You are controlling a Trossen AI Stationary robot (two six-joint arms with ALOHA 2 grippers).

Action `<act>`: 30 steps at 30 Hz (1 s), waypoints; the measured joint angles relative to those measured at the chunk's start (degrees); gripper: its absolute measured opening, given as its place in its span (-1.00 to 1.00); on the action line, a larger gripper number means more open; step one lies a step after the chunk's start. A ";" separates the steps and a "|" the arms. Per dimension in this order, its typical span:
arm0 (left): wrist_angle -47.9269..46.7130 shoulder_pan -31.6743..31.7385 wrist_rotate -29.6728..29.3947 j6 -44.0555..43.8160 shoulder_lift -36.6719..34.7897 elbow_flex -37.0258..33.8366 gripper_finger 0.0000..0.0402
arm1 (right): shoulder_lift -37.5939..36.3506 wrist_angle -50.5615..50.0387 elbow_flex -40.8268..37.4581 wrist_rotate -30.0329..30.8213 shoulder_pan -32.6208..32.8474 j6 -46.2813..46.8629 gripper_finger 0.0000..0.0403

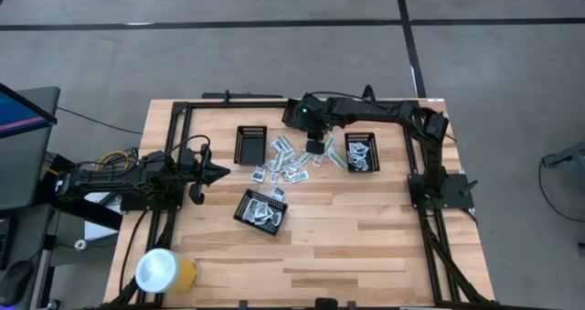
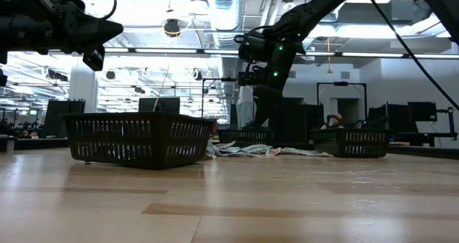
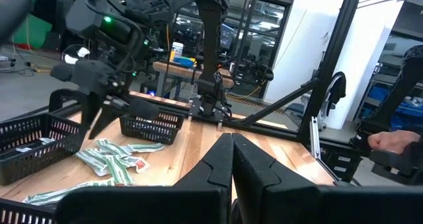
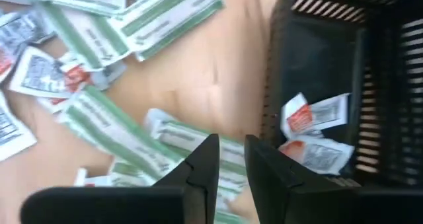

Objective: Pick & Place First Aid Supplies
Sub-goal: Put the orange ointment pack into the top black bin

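Note:
The first aid supplies (image 1: 292, 164) lie in a loose pile at the table's middle: white sachets with red marks (image 4: 39, 72) and green-white strips (image 4: 106, 128), flat on the wood. My right gripper (image 4: 231, 159) hovers over the pile's right edge, pointing steeply down, slightly open with nothing between its fingers. In the high view it (image 1: 315, 148) stands beside the right black mesh tray (image 1: 362, 152), which holds sachets (image 4: 310, 115). My left gripper (image 3: 231, 145) waits shut at the table's left side (image 1: 215, 173), above the wood.
Three more black mesh trays stand nearby: one (image 1: 250, 144) left of the pile, one behind it, one (image 1: 262, 209) nearer the front, holding packets. A yellow and white roll (image 1: 164, 272) lies at the front left corner. Black frame rails (image 1: 274, 102) border the table.

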 joint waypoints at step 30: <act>0.47 0.00 0.01 0.02 -0.02 0.00 -0.96 | -37.83 2.17 -25.92 9.04 7.62 16.98 -0.67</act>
